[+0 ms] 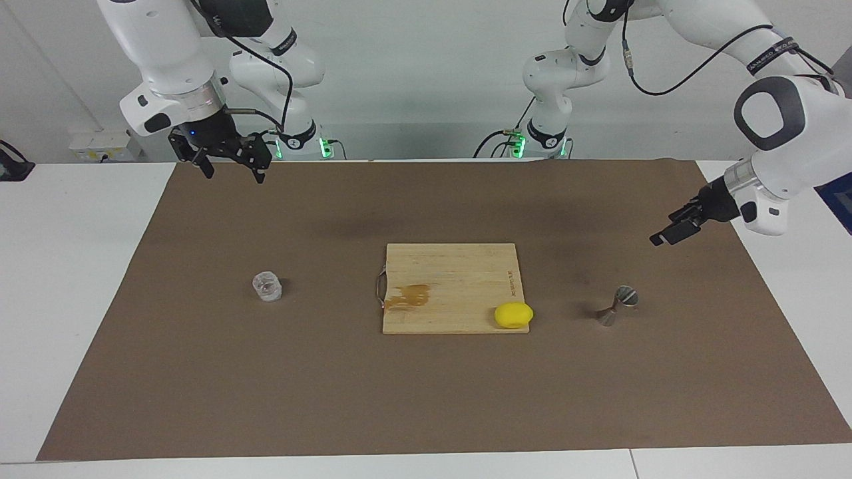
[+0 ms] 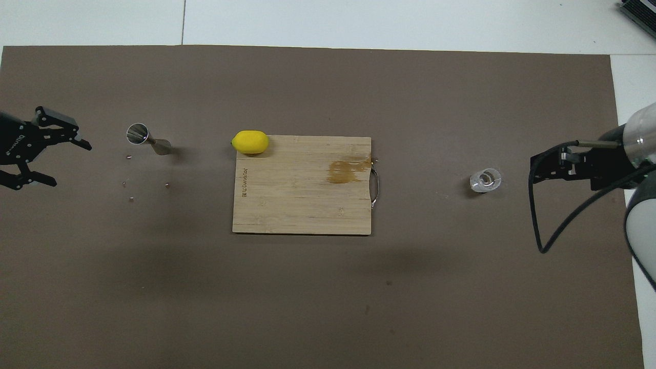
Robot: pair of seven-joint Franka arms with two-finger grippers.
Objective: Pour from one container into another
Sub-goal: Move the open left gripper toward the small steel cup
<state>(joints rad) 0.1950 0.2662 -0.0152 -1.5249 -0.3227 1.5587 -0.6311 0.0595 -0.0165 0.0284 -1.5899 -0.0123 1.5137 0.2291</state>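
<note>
A brown mat covers most of the white table, leaving white strips along its edges. Near the mat's middle lies a bamboo cutting board with a wire handle on the edge toward the right arm's end and a brown stain beside that handle. A lemon sits on the board's corner farthest from the robots, toward the left arm's end, slightly overhanging the edge.

The glass tumbler stands upright on the mat toward the right arm's end, well apart from the board; in the overhead view it is at 3 o'clock from the board, with bare mat all round it. The metal jigger stands toward the left arm's end, at about 9 o'clock from the lemon in the overhead view, apart from it. A few small specks lie on the mat at 6 o'clock from the jigger, nearer to the robots.

The left gripper hangs in the air over the mat's edge at the left arm's end, at about 1 o'clock from the jigger in the facing view; its fingers are spread wide with nothing between them. The right gripper hangs high over the mat toward the right arm's end, at about 11 o'clock from the tumbler in the facing view, jaws spread and empty. Wide bare mat lies between the board and the mat's edge farthest from the robots.
</note>
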